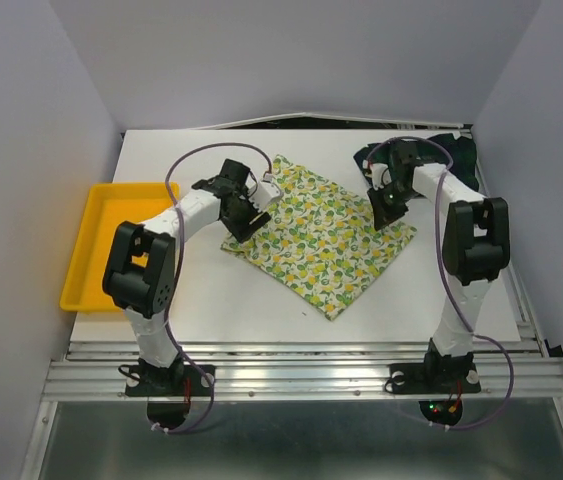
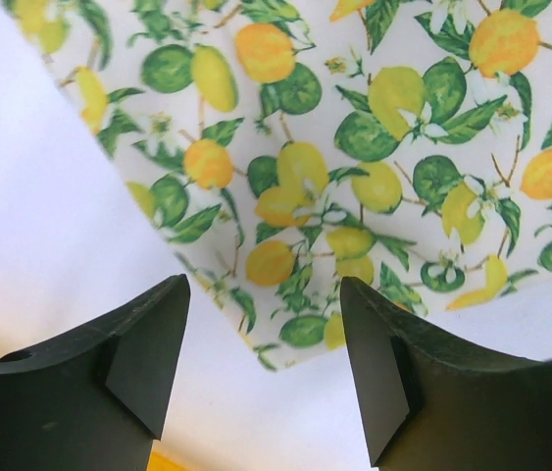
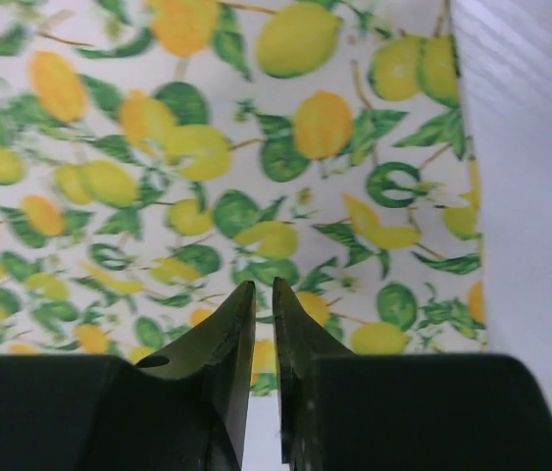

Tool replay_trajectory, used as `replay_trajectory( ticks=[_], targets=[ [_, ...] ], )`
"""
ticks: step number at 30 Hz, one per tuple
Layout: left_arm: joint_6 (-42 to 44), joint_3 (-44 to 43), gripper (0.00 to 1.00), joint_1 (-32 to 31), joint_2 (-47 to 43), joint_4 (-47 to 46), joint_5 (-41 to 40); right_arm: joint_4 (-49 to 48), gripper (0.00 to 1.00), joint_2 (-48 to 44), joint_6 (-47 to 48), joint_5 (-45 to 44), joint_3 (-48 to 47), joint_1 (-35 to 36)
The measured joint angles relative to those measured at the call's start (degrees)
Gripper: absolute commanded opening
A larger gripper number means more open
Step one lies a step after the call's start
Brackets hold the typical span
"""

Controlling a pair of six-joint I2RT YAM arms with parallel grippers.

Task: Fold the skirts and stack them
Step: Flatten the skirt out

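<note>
Progress looks early. Lemon-print skirt (image 1: 326, 245) lies spread flat on the white table (image 1: 201, 290), turned corner-on to the arms, about mid-table; no fold line that I can make out, so I judge the first fold not yet made. Plaid skirt (image 1: 464, 152) sits bunched at the far right corner, partly hidden behind the right arm, unfolded and well apart from the lemon one. Nothing is stacked. Yellow tray (image 1: 111, 235) stands at the left table edge, holding nothing I can see. Left to do, by my reading: fold the lemon skirt, fetch out and fold the plaid, then set one on the other. Left gripper (image 2: 266, 368) is at the skirt's left corner, jaws spread wide; in the wrist view the cloth's pointed corner lies right between the two fingertips (image 2: 148, 358), cloth not gripped. Whether the tips rest on the table I cannot tell. Right gripper (image 3: 264, 334) is at the skirt's right edge, jaws drawn in to a thin slit, tips just over the hem where print meets bare table. Whether a pinch of cloth sits in that slit, the pictures do not show.
</note>
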State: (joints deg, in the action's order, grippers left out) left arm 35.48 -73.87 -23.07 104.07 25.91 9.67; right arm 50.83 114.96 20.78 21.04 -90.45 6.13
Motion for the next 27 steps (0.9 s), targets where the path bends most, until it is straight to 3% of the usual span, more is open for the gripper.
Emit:
replay_trajectory(
  ticks=[3,8,13,19,22,27],
  targets=[
    [-0.81,-0.15,0.75,1.90,-4.96,0.92,1.97,-3.74,0.16,0.90,2.62,-6.91,4.13,0.15],
    [-3.02,-1.31,0.75,5.73,-9.55,1.73,5.20,-6.93,0.14,-3.15,5.88,-10.99,12.28,1.22],
    [-5.70,-2.08,0.75,9.44,-9.46,2.56,8.24,-6.10,0.14,-10.01,8.48,-13.27,22.08,10.19],
    [-7.61,-4.68,0.74,10.75,-7.02,3.69,10.64,3.61,0.16,-11.74,9.03,-3.26,25.68,26.73],
    [-7.93,-5.75,0.74,10.71,-4.46,3.72,11.43,7.69,0.19,-11.89,9.29,3.19,25.77,30.88],
    [-7.89,-8.57,0.73,10.69,0.59,5.03,12.26,16.11,0.19,-12.33,11.15,12.92,22.32,31.74]
  ],
)
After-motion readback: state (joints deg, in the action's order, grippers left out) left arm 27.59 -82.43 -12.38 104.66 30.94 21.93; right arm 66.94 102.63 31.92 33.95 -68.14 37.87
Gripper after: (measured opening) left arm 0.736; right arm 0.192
